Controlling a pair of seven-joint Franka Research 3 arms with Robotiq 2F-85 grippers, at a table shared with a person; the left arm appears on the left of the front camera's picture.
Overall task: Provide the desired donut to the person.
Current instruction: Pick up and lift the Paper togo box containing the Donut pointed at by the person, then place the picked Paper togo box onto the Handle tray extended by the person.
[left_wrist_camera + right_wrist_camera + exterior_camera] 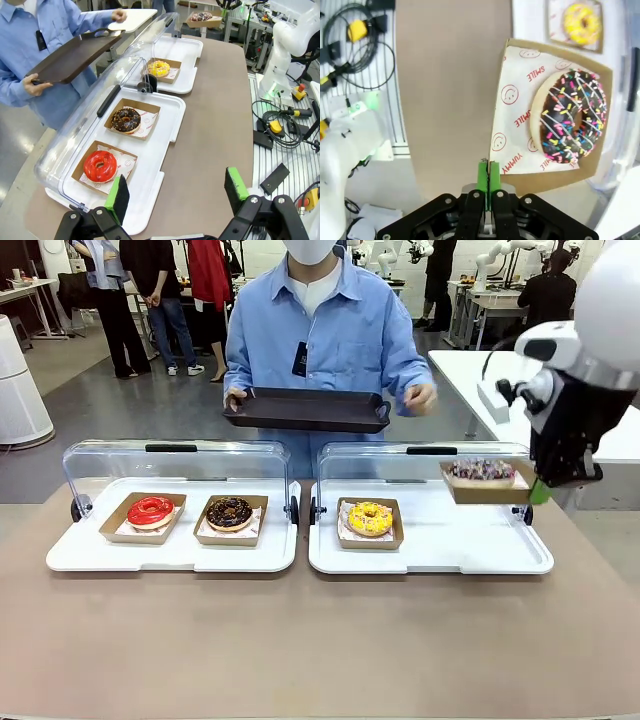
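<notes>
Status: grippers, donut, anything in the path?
Left gripper open, empty. Right gripper shut on carton edge, sprinkle donut held above white tray. Person holds dark tray out; raised clear lid stands between.

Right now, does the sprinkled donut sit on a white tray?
No, the right jaws hold its box up off the white tray.

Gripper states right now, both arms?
Left gripper: open, holding nothing.
Right gripper: shut on the edge of the cardboard tray carrying the sprinkle donut, held in the air.
</notes>
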